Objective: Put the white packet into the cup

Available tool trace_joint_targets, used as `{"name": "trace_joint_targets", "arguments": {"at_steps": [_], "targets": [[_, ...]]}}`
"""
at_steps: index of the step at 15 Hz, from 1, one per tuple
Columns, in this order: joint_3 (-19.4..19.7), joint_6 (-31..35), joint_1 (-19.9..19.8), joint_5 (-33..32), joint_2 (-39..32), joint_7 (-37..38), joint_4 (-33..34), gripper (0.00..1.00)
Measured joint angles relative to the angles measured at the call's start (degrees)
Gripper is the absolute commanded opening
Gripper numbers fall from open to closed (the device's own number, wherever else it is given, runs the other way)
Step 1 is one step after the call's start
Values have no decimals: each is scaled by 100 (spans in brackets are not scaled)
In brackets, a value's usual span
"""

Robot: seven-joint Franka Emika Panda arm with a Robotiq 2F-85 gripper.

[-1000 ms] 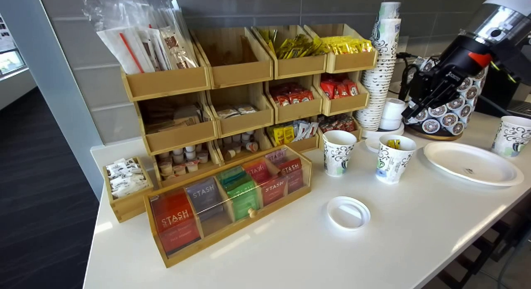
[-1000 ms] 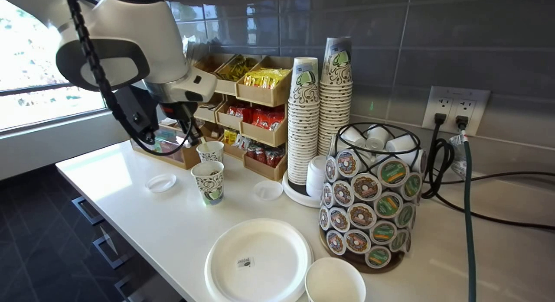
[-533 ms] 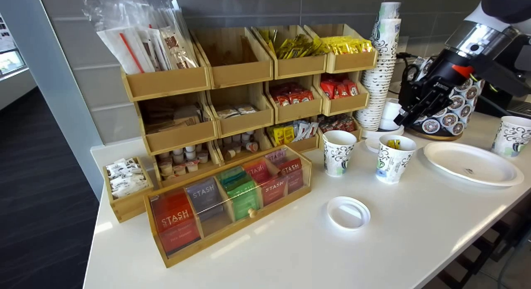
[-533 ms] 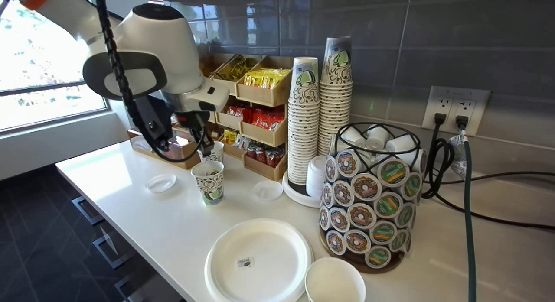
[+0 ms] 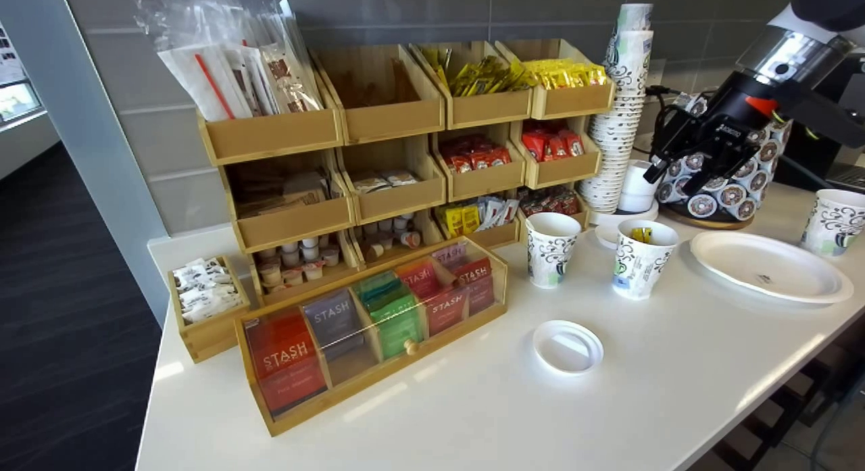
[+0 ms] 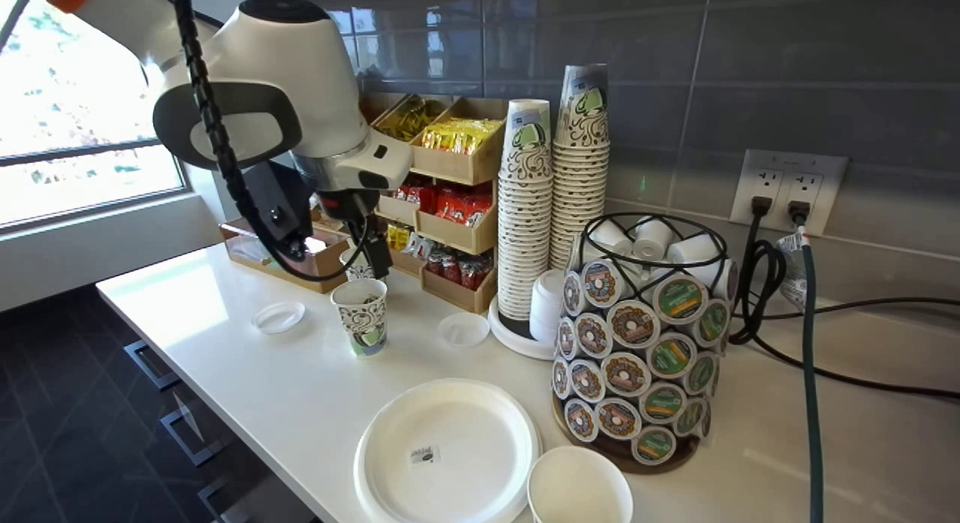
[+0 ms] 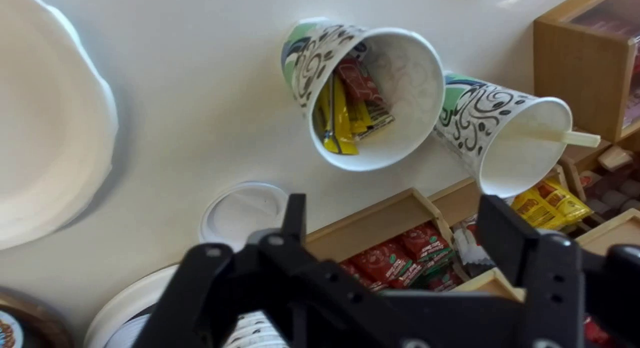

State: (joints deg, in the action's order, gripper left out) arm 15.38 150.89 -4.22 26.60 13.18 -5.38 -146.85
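A small white packet (image 6: 424, 455) with dark print lies flat on the white plate (image 6: 382, 433). Other whitish packets (image 5: 497, 213) stand beside yellow ones in a bottom bin. A patterned paper cup (image 5: 638, 275) holds yellow, red and white-looking packets, which the wrist view shows inside its wall (image 7: 405, 73). Behind it, a similar cup (image 7: 480, 113) has a pale stick leaning out. In the air above the counter, near the cup stacks, my gripper (image 7: 395, 208) is open, its fingers wide apart and nothing between them.
Tiered wooden bins (image 5: 483, 177) line the wall. Tall cup stacks (image 6: 525, 230) and a coffee pod rack (image 6: 637, 350) stand to one side. A glass-topped tea box (image 5: 372, 336), a lid (image 5: 567, 347) and another cup (image 6: 581, 485) also rest on the counter.
My gripper has gone from shut to open within the last half second. In an exterior view the arm has moved right and slightly down. The cups and plate have stayed put.
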Motion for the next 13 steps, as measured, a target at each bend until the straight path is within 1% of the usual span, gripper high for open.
{"name": "trace_joint_targets", "arguments": {"at_steps": [5,8,10,13], "targets": [[19,-41,-840,-1012,432,406,-340,100],[24,-42,-1273,-1454,701,513,-583,100],[25,-42,-1408,-1556,865,513,-689,100],[21,-42,-1417,-1580,941,519,-736,100]]}}
